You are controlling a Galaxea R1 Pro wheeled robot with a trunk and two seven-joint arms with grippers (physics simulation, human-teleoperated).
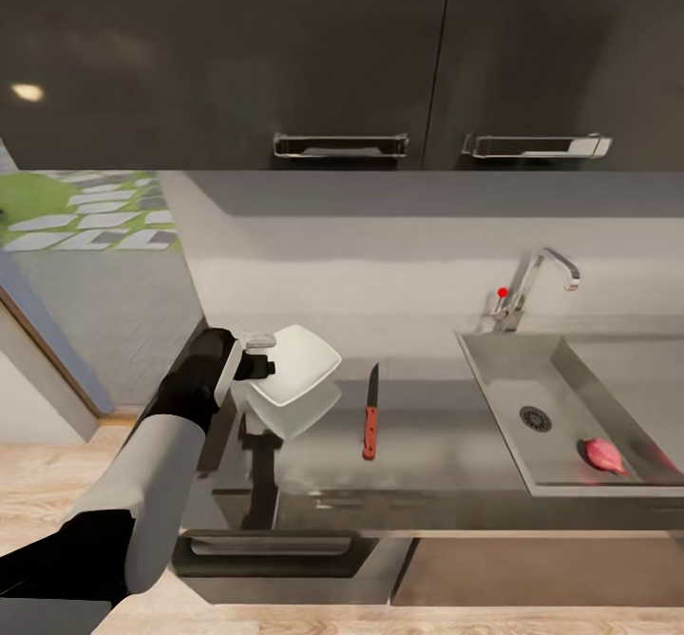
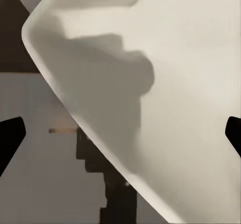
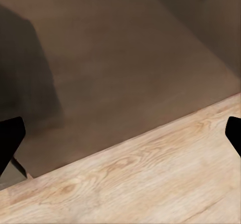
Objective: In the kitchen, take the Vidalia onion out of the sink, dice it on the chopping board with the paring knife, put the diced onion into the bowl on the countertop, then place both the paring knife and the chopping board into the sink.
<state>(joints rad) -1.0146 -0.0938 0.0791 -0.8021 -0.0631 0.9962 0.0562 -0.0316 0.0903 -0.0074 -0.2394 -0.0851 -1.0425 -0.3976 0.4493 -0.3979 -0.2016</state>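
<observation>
onion: your Vidalia onion (image 1: 604,455) lies in the sink (image 1: 494,378) basin, at the near right corner, right of the drain; its far side blurs into the basin wall.
knife: paring knife (image 1: 370,413) lies flat on the countertop (image 1: 427,483), blade pointing to the wall, between bowl and sink, touching neither.
bowl: bowl (image 1: 296,374) sits upright on the worktop, its reflection below it; up close it blocks most of your left wrist view (image 2: 165,83).
left gripper: left gripper (image 1: 258,354) is open over the bowl, holding nothing; fingers in front of it.
right gripper: right gripper (image 3: 120,133) fingertips sit wide apart over wood floor, holding nothing.
room: open worktop between knife and sink edge.
</observation>
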